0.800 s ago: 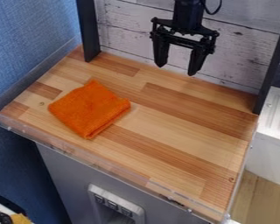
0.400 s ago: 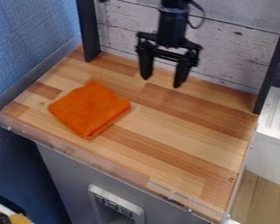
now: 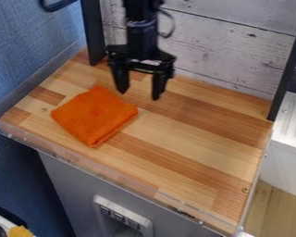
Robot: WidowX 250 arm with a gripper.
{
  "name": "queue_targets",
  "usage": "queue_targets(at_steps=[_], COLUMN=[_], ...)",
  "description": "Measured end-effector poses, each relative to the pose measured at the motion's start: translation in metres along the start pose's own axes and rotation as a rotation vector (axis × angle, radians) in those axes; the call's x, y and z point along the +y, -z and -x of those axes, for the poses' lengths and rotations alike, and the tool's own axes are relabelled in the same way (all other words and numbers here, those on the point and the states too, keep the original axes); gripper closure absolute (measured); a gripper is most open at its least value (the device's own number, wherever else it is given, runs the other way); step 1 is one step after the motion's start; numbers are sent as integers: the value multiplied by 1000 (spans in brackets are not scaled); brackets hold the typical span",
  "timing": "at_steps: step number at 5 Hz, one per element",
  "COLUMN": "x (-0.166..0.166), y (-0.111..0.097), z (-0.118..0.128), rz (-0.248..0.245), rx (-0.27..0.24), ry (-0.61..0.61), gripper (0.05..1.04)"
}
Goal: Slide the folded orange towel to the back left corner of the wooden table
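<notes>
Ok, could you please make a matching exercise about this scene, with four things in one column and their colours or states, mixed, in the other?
Column 1
1. pincer
2. cloth
3. tabletop
4. side wall

Column 2
A. light and darker brown wood strips
B. blue
C. open, holding nothing
D. orange, folded

Right pairs: 1-C, 2-D, 3-A, 4-B

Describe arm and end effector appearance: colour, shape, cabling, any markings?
Arm: black, slim, upright-bodied link with a lighter band partway down. End effector: black, wide crossbar frame carrying two chunky fingers that taper toward the tips. Cabling: a thin dark cable loops out beside the arm. No markings I can make out.
</notes>
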State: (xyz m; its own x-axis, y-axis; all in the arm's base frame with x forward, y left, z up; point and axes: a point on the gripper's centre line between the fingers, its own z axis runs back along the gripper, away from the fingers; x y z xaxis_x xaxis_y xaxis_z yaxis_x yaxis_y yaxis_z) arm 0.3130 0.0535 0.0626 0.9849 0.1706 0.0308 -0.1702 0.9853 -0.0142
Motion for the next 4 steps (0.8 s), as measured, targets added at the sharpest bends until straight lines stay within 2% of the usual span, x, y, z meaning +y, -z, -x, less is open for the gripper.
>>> queue_targets(at_steps=[1, 2, 3, 4], x=[17, 30, 36, 42], y=[3, 11, 11, 11], z=[8, 15, 16, 18], rz=[1, -7, -17, -35], rx=[-36, -47, -48, -36], ry=[-28, -73, -95, -101], gripper=[87, 88, 85, 136])
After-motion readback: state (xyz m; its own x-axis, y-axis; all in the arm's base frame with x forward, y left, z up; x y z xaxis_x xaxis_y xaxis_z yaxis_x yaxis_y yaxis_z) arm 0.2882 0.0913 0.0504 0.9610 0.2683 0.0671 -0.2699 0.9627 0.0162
